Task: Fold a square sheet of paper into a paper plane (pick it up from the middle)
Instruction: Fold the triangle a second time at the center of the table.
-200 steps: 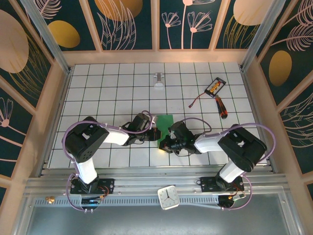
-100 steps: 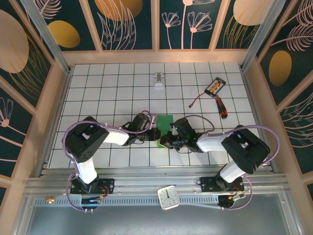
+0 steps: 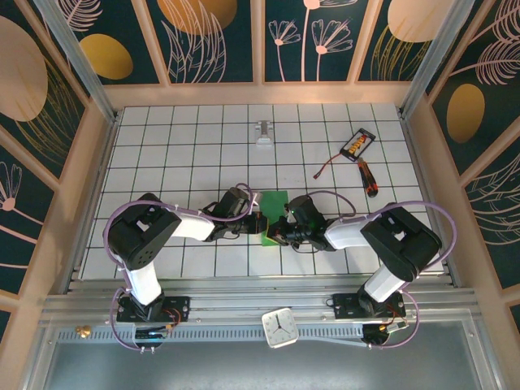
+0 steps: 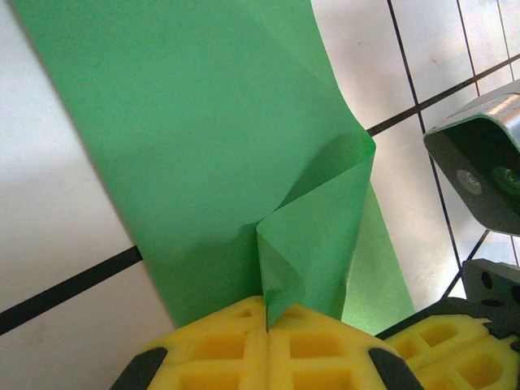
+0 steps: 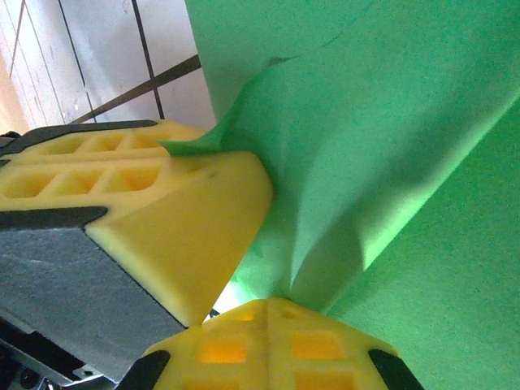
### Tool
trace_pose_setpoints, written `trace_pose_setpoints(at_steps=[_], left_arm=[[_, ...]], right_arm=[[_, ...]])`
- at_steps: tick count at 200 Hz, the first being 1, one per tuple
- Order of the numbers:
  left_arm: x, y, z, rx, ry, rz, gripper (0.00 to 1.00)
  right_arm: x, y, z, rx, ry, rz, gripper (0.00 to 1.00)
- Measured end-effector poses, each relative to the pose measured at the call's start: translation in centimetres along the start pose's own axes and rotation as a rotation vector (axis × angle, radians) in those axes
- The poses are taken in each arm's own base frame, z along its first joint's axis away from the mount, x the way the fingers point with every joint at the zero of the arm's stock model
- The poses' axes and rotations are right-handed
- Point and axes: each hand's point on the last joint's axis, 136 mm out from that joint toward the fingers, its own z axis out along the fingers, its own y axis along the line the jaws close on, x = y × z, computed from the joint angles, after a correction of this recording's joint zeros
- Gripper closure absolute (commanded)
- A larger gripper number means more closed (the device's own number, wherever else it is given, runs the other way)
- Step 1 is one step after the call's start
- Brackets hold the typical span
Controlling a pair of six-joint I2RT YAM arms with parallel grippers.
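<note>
Pinching a raised pleat of the thin bright green sheet of paper (image 4: pixel 203 138), the left gripper (image 4: pixel 268 313) has its two yellow foam pads pressed together, and the fold runs into the seam between them. In the right wrist view, the right gripper (image 5: pixel 272 305) is likewise clamped on a puckered ridge of the same sheet, with one of the left gripper's yellow pads (image 5: pixel 162 203) just beside it and touching the paper.

From the top external camera, the sheet (image 3: pixel 275 206) lies near the middle of the white gridded table (image 3: pixel 179 154), toward its near edge. It appears as a narrow strip between the two gripper heads, which meet at its near end. Its far end rests flat on the tiles.

A red-handled screwdriver (image 3: pixel 368 178) lies well apart, toward the far right.
</note>
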Motion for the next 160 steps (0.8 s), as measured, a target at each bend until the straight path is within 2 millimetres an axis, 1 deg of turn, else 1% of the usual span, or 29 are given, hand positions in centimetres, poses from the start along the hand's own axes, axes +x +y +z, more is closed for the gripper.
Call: trace_pose_setpoints(at_steps=[42, 139, 160], left_arm=[[0.0, 0.0, 0.0, 0.000, 0.000, 0.001, 1.00], [0.1, 0.0, 0.0, -0.002, 0.002, 0.010, 1.00], [0.0, 0.0, 0.0, -0.002, 0.001, 0.011, 1.00]], right_arm=[[0.5, -0.4, 0.3, 0.030, 0.020, 0.002, 1.00], [1.0, -0.2, 0.7, 0.055, 0.026, -0.029, 1.00], [1.9, 0.4, 0.7, 0.043, 0.052, -0.050, 1.00]])
